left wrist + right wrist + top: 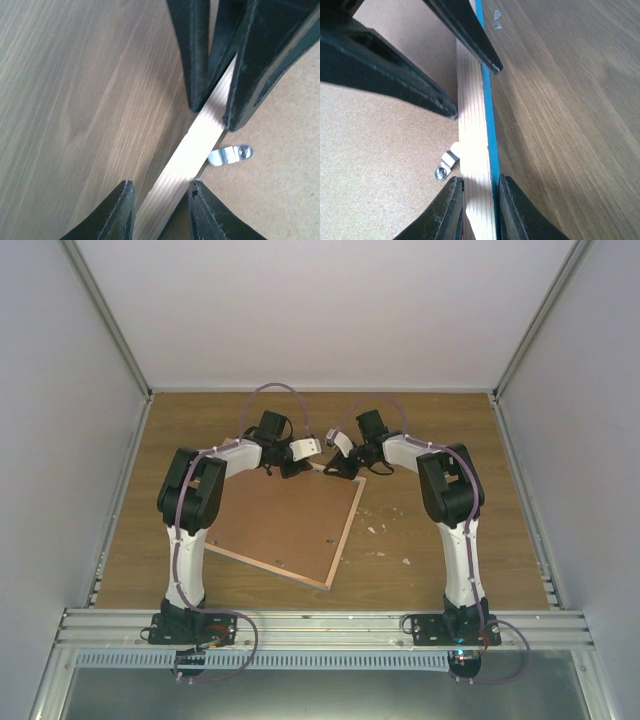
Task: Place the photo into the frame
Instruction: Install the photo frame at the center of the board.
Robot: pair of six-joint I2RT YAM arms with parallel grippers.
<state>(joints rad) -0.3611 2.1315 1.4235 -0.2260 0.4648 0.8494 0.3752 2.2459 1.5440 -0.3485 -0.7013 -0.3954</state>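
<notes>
The frame (290,525) lies back up on the wooden table, showing brown board and a light wood rim. Both grippers meet at its far edge. My left gripper (297,466) straddles the wood rim (195,145), which runs at a slant between its fingers (202,210), and is part open. My right gripper (343,468) is shut on the same rim (472,125), one finger on the board side and one against the teal edge (490,130). Each wrist view shows the other gripper's fingers on the rim just ahead. The photo is out of view.
A small metal turn clip (229,154) sits on the backing board beside the rim, also in the right wrist view as the clip (445,167). Pale scraps (385,530) lie on the table right of the frame. Grey walls enclose the table.
</notes>
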